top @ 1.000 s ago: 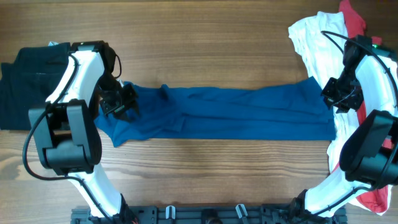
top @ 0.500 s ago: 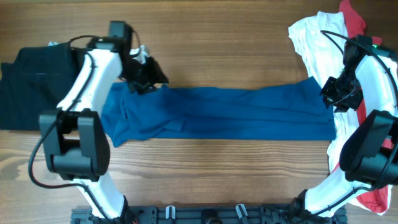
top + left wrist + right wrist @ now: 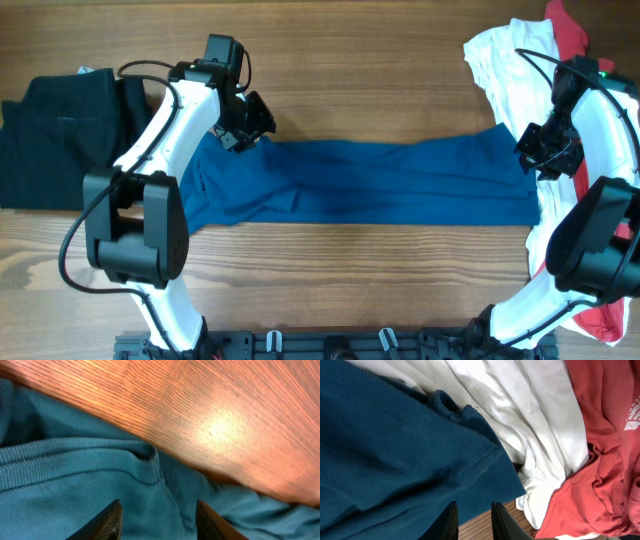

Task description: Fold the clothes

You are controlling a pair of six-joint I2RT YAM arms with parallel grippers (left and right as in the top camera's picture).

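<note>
Left gripper (image 3: 250,125), its fingers spread and pinching nothing, is hovering over the far left corner of the blue shirt (image 3: 400,180). The right gripper (image 3: 540,150) is sitting at the shirt's right end with fingers nearly together; whether cloth is pinched, I cannot tell. The shirt is lying stretched along the table (image 3: 380,60), with the black garment (image 3: 50,140) at its left and the white garment (image 3: 505,60) and red garment (image 3: 568,30) at its right.

Setting: robotics lab bench. Evidence: a bare wood-grain desk (image 3: 380,60); a white-and-black jointed left robot arm (image 3: 165,122) and its matching right arm (image 3: 610,120); both rise from a black metal mounting rail (image 3: 330,345) along the desk's near edge.
</note>
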